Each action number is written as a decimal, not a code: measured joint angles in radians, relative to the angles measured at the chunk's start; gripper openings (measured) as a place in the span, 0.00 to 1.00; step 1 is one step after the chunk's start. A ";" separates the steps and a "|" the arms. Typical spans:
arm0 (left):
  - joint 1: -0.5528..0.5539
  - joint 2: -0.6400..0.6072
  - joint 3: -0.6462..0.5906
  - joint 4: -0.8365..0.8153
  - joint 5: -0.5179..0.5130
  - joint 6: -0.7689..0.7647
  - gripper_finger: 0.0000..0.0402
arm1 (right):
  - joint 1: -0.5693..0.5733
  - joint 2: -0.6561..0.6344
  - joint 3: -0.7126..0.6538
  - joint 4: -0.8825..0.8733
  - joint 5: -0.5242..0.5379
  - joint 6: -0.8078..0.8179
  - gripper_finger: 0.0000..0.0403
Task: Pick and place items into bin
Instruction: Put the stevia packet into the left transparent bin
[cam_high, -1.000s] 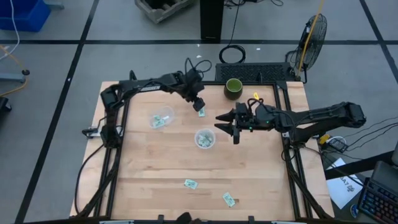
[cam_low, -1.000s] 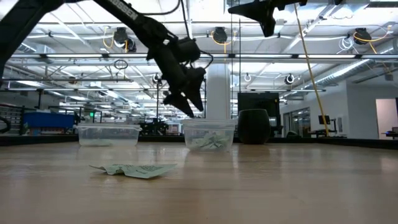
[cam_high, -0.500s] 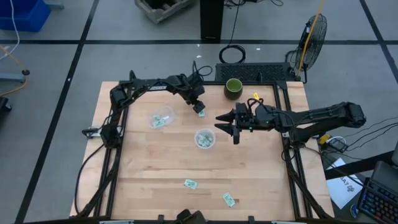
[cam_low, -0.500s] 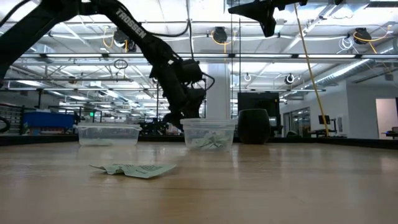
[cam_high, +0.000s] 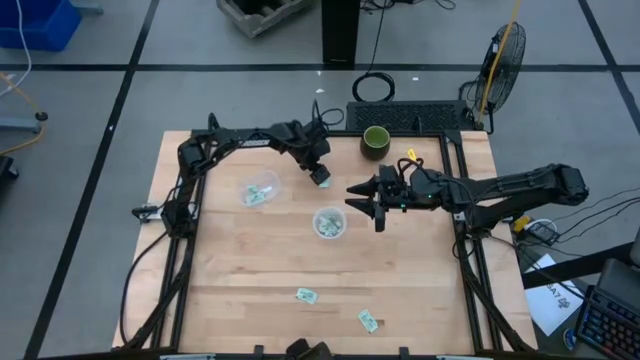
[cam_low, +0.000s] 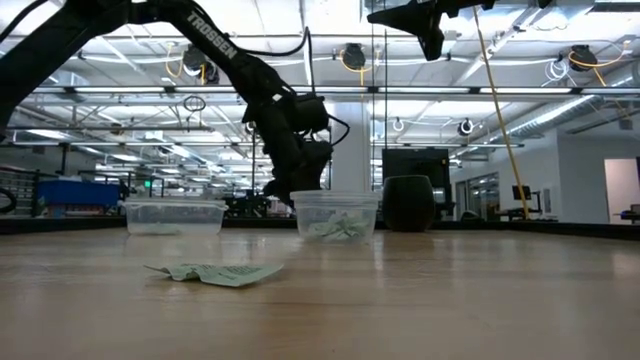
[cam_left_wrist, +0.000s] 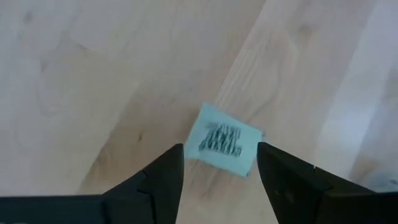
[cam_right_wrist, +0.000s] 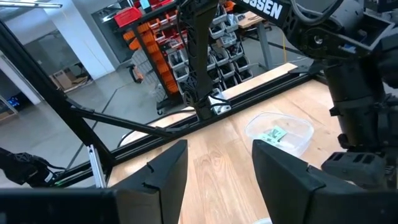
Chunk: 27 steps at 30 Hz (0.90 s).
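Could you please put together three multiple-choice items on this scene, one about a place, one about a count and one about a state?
1. Where is the left gripper?
A. Low over a packet near the table's far edge
B. Inside the green cup
C. Off the table

2. How many packets lie loose on the near part of the table?
A. None
B. Two
C. Five

3. How are the left gripper's fingers?
A. Shut on a cup
B. Open, with the packet between them
C. Shut, empty

Answers: 1 A, the high view shows it there. 2 B, two lie by the near edge. 3 B, the left wrist view shows the gap.
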 joint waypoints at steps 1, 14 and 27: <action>0.000 0.000 0.004 0.004 0.002 0.001 0.50 | 0.000 0.000 0.000 0.000 0.000 0.000 0.43; 0.013 0.000 0.003 -0.047 0.098 -0.052 0.37 | -0.008 0.000 0.000 0.000 0.002 0.000 0.42; -0.002 -0.002 0.064 -0.086 0.103 -0.372 0.21 | -0.008 0.000 0.000 0.000 -0.001 0.000 0.42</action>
